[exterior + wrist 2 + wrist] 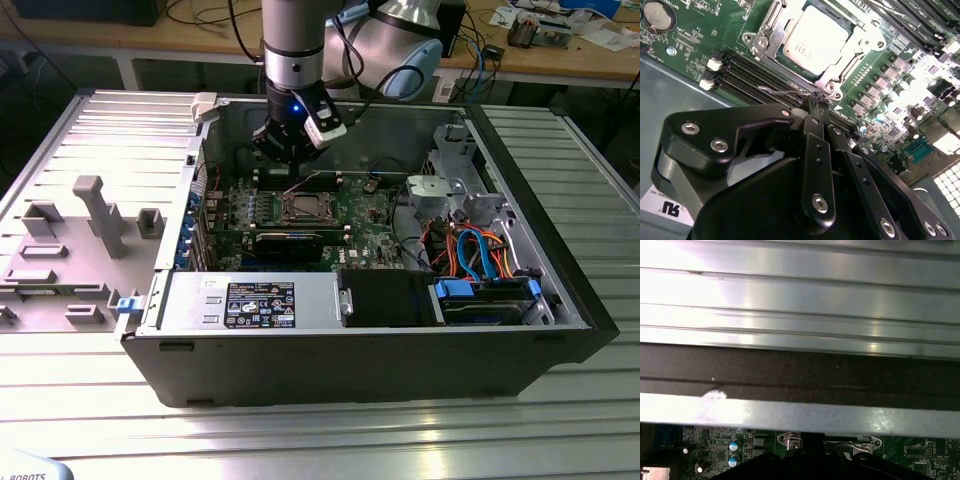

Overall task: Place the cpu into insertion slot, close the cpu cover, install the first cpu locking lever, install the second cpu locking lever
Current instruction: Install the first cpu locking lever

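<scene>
Pincer (816,102) tips pinch lever wire (782,91), cpu (812,37) seated.

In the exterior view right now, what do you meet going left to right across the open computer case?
Blue card clips → cpu under the tool → silver drive bracket → orange and blue cables.

The silvery square cpu (812,37) lies flat in the insertion slot (303,208), mid-board on the green motherboard (365,225). The silver cpu cover (850,52) is shut, framing it.
</scene>
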Robot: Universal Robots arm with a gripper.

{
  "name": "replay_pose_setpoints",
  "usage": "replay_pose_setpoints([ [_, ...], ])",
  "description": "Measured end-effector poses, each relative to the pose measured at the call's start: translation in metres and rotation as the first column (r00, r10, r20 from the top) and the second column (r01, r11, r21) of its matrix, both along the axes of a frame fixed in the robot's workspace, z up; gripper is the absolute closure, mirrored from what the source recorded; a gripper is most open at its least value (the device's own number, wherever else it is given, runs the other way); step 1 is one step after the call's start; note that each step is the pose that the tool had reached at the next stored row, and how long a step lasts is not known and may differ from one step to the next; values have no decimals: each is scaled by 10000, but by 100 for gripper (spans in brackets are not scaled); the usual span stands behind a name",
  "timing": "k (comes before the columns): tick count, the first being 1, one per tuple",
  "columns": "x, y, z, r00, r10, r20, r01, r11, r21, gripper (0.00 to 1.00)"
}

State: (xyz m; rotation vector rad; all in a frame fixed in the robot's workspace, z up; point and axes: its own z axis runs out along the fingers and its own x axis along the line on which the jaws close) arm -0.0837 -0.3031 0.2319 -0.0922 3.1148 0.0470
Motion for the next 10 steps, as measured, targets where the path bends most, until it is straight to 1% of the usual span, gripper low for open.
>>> replay_pose_setpoints([
  [2, 12, 1, -9, 10000, -35, -2, 35, 10000, -21, 89],
  [4, 18, 1, -24, 9995, -326, -3, 326, 9995, 29, 89],
  [7, 25, 3, -27, 9993, -364, -2, 364, 9993, 34, 89],
  [10, 49, 11, -33, 9993, -364, -2, 364, 9993, 34, 89],
])
